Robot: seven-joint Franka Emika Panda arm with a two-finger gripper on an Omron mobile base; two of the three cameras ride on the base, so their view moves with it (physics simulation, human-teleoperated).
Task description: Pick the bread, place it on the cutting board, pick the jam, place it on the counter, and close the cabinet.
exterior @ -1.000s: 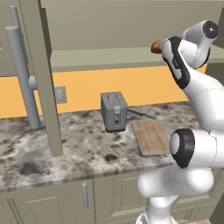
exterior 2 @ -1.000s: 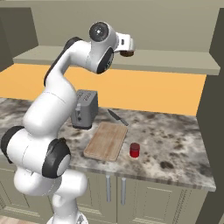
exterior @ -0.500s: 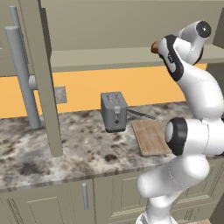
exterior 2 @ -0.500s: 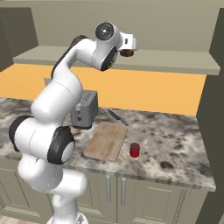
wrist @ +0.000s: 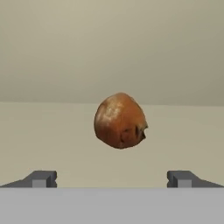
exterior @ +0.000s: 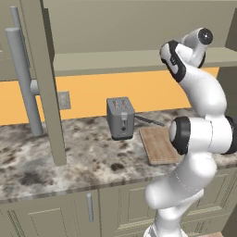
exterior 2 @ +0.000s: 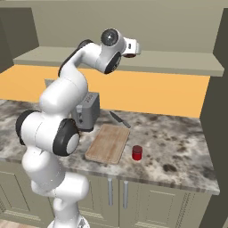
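The arm has swung in toward the cabinet shelf — the hand [wrist: 112, 179] now faces the bread [wrist: 120, 120] squarely, fingers spread wide and empty, so the loaf sits just ahead of them for a grab.

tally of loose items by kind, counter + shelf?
Bread: 1, on the shelf
Jam: 1
Cutting board: 1
Toaster: 1
Knife: 1
Total: 5
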